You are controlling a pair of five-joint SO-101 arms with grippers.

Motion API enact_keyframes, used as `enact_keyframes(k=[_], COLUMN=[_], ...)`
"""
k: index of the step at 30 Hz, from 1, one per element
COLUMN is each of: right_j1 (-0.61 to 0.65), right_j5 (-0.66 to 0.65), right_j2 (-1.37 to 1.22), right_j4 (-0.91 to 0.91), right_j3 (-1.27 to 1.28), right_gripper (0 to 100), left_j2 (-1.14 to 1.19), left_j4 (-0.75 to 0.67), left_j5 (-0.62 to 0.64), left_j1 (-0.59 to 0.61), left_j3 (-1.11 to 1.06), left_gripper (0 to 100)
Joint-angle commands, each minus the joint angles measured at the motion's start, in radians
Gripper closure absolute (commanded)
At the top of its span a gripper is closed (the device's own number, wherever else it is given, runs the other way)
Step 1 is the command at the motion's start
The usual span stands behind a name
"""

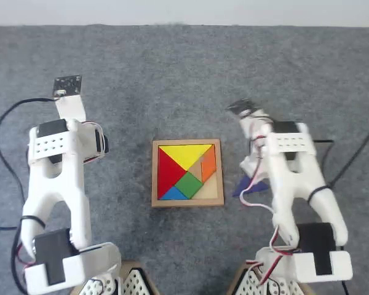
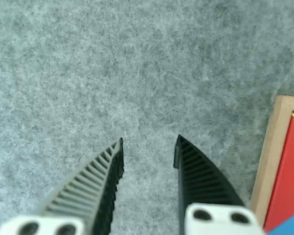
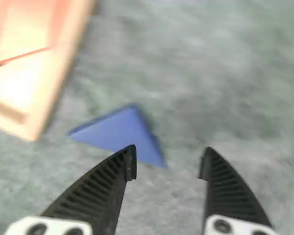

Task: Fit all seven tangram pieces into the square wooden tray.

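My left pincer (image 2: 147, 147) hangs open over bare grey mat (image 2: 112, 58), off the left edge of the tray (image 1: 187, 202). The blue triangle (image 3: 122, 129) lies flat on the mat just off the tray's right edge, with my right pincer (image 3: 169, 161) open by it. The triangle looks light, stiff and thin, so I'd pinch across two edges. The overhead view half hides it under the arm, while the right wrist view shows it whole.

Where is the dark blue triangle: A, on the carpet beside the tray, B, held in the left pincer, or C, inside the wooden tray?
A: the dark blue triangle lies on the grey carpet outside the wooden tray, just ahead of the right pincer.
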State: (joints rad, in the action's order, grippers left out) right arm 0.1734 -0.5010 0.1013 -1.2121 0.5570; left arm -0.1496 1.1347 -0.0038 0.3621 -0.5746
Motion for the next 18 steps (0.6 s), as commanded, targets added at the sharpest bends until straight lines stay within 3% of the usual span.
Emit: enact_keyframes(k=[1, 8, 16, 18], right_j1=[0.044, 0.136, -0.156, -0.179], right_j5=[0.04, 0.068, 0.052, 0.046], right_j2=[0.004, 0.005, 0.004, 0.004], right_j4=[0.013, 0.107, 0.105, 0.105], right_j3=[-0.044, -0.003, 0.012, 0.028], right_gripper=[74.2, 74.2, 75.8, 78.8], left_j2=[-0.029, -0.026, -0.021, -0.02], left_j4=[0.006, 0.0, 0.0, -0.012], left_j5=[0.008, 0.071, 0.069, 0.069], left_j1=[-0.003, -0.008, -0.008, -0.008], left_j3=[0.002, -0.001, -0.002, -0.002], left_gripper=[83, 83, 83, 83])
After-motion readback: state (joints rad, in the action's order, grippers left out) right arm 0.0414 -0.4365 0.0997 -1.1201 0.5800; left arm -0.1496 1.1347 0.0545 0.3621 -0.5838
